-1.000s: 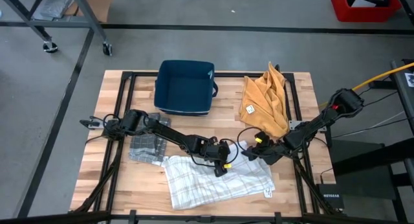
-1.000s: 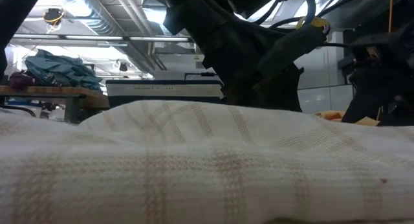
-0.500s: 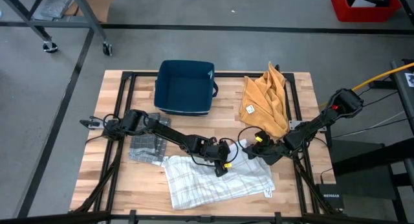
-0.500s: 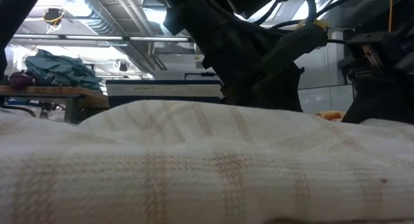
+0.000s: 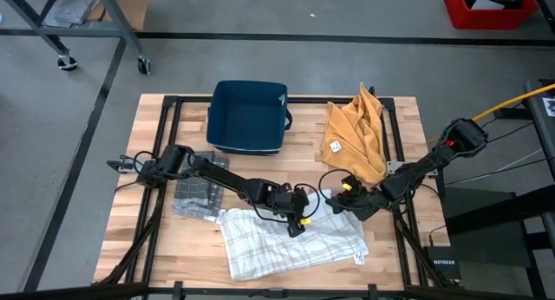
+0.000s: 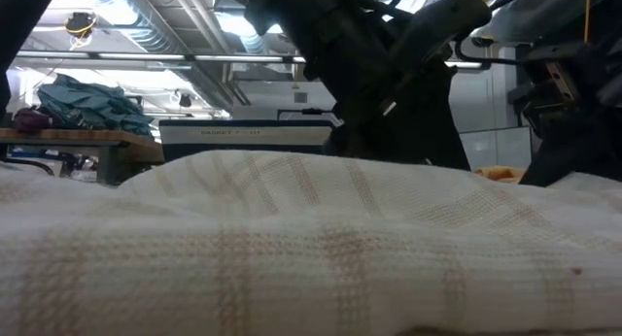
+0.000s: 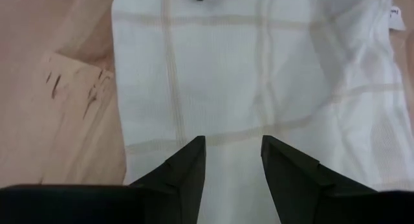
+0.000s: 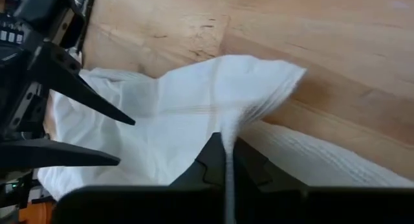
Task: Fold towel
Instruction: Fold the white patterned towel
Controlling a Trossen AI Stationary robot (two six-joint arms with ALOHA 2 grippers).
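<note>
A white towel [image 5: 290, 244] with faint tan checks lies spread on the wooden table near its front edge; it also fills the low view [image 6: 292, 249]. My left gripper [image 5: 299, 224] stands open over the towel's middle, its two fingers apart with flat cloth showing between them [image 7: 233, 143]. My right gripper [image 5: 341, 205] is shut on the towel's far right part [image 8: 228, 143], close to a corner [image 8: 284, 72]. My left gripper points down at the towel [image 7: 259, 68]; I cannot tell whether its fingertips touch the cloth. My right gripper pinches a raised ridge of cloth [image 8: 228, 128] between its two fingers, beside the towel's far right corner. The fingers slant down from the table's right. The rest of the towel lies on the table; one layer or several, I cannot tell.
A dark blue bin [image 5: 248, 116] stands at the far middle of the table. A mustard cloth [image 5: 355, 135] lies heaped at the far right. A folded grey checked cloth [image 5: 198, 196] lies at the left, under my left arm.
My right gripper has shut on the towel's far right part, and in the low view the cloth there now stands a little higher against the gripper. The rest of the towel has stayed flat on the table.
</note>
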